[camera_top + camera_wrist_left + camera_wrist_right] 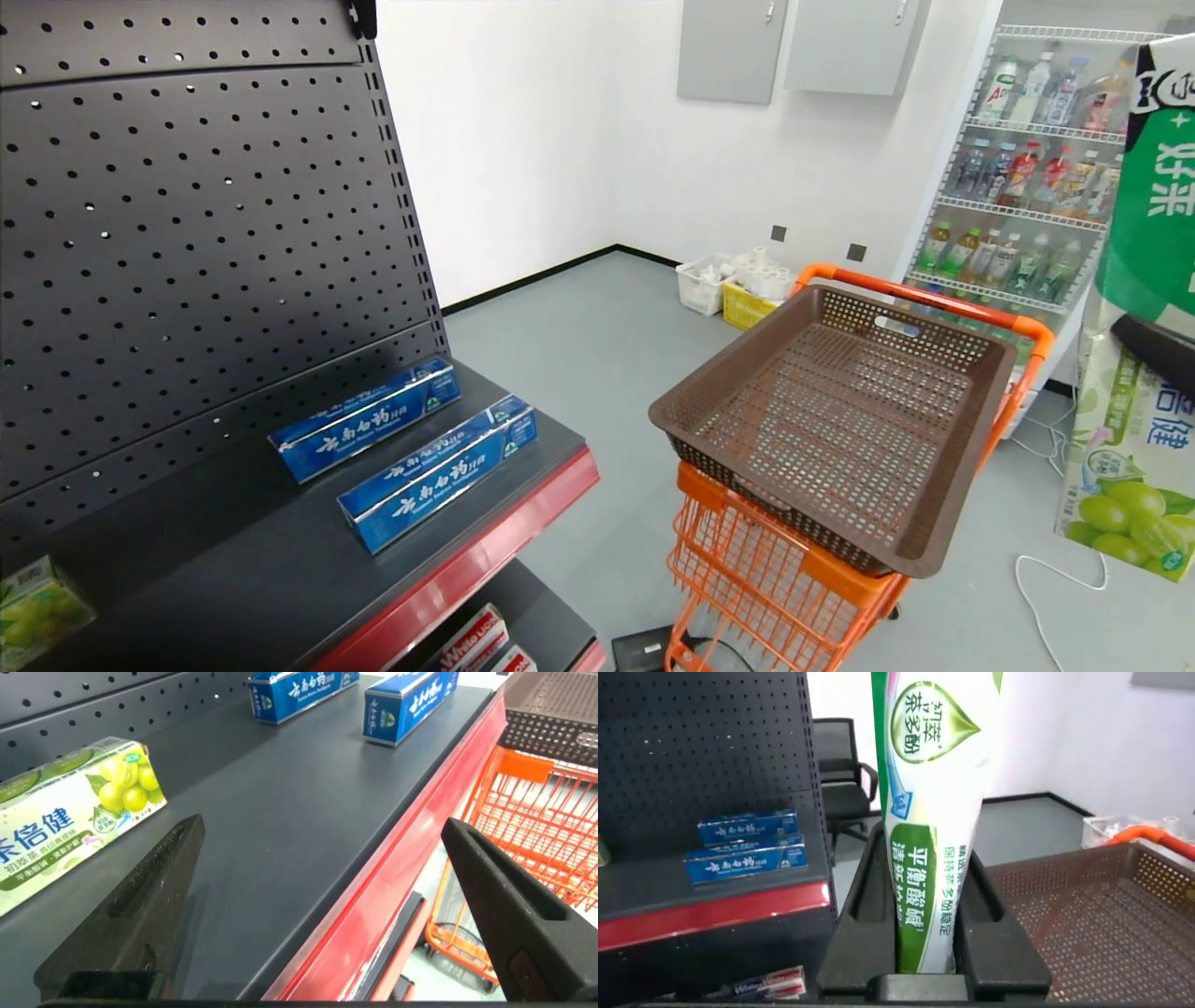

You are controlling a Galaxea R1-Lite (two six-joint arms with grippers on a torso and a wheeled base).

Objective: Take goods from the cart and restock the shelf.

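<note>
My right gripper (1158, 350) is shut on a tall green-and-white toothpaste box (1134, 373), held upright to the right of the cart; the box (929, 812) rises from between the fingers (864, 891). The brown basket (948, 523) on the orange cart (747, 579) holds nothing. On the dark shelf (233, 560) lie two blue toothpaste boxes (366, 417) (439, 471) and, at its near left end, a green box (37, 607). My left gripper (322, 831) hovers open over the shelf board (280, 812), just beside that green box (70, 812).
A drinks cooler (1018, 177) stands behind the cart at the right. White and yellow bins (738, 289) sit on the floor by the far wall. Red-and-white boxes (476, 644) lie on the lower shelf. A white cable (1046, 579) trails across the floor.
</note>
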